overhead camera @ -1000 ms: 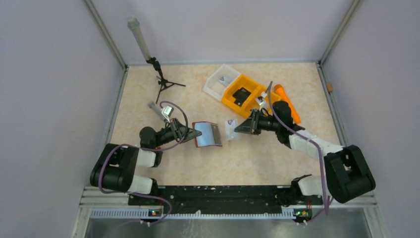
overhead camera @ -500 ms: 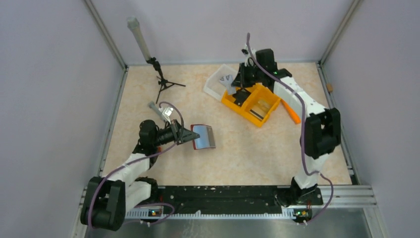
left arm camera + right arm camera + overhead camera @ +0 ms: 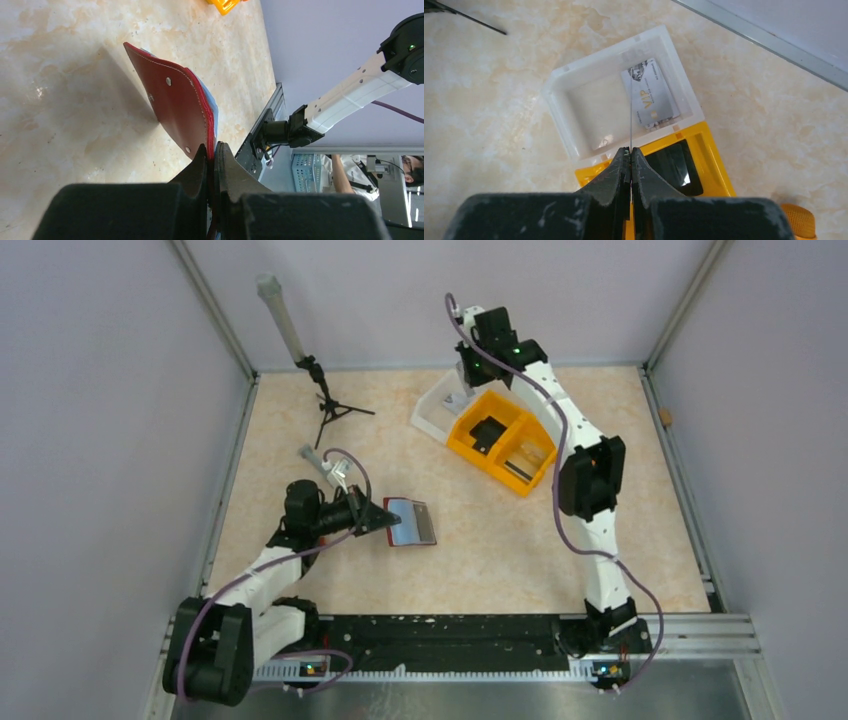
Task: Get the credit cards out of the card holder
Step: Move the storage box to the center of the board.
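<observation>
The dark red card holder (image 3: pixel 410 522) is held up above the table, its pale inner face showing from above. My left gripper (image 3: pixel 385 516) is shut on its near edge; the left wrist view shows the red cover (image 3: pixel 175 100) pinched at the gripper (image 3: pixel 214 150). My right gripper (image 3: pixel 470 375) hangs over the white square tray (image 3: pixel 432 412). In the right wrist view the gripper (image 3: pixel 630 150) is shut on a thin card seen edge-on (image 3: pixel 631 120). A grey-silver card (image 3: pixel 651 95) lies flat in the white tray (image 3: pixel 569 100).
An orange two-compartment tray (image 3: pixel 470 445) adjoins the white tray, with a small black block (image 3: pixel 488 432) in its left half. A tripod with a grey pole (image 3: pixel 325 405) stands at the back left. An orange object (image 3: pixel 799 220) lies right of the trays. Walls enclose the table.
My right arm has swung from the table's middle up and back, first over the orange tray, now over the white tray. My left gripper has lowered the card holder slightly.
</observation>
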`<state>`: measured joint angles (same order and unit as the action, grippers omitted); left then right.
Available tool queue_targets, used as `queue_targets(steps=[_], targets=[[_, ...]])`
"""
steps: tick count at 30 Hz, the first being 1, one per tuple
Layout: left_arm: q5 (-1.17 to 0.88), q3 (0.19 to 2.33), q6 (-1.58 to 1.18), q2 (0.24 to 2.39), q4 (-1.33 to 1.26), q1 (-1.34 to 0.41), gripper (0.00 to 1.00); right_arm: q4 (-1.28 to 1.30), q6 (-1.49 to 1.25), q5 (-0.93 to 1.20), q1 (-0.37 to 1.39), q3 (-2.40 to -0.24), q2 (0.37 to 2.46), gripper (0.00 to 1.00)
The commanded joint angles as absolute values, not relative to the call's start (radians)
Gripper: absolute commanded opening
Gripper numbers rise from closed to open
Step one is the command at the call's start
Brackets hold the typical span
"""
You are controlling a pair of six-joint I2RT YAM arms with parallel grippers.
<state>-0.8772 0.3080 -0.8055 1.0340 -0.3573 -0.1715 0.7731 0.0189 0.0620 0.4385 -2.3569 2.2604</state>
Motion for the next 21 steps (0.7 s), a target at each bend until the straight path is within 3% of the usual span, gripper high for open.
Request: queue_targets(steps=[1,16,21], targets=[[-0.888,0.341,-0.782,1.063,-0.4,-0.169,0.0,0.823,0.108,-0.101,0.494,-2.435,2.318,0.0],[-0.913,0.357,-0.788,1.144,-0.463,-0.168,0.0,0.523,0.161,-0.182,0.511,-2.318,2.389,0.0],[-0.914,0.359,-0.783,1.152,-0.463,-0.168,0.0,0.542,0.192,-0.182,0.511,-2.339,2.442,0.0]])
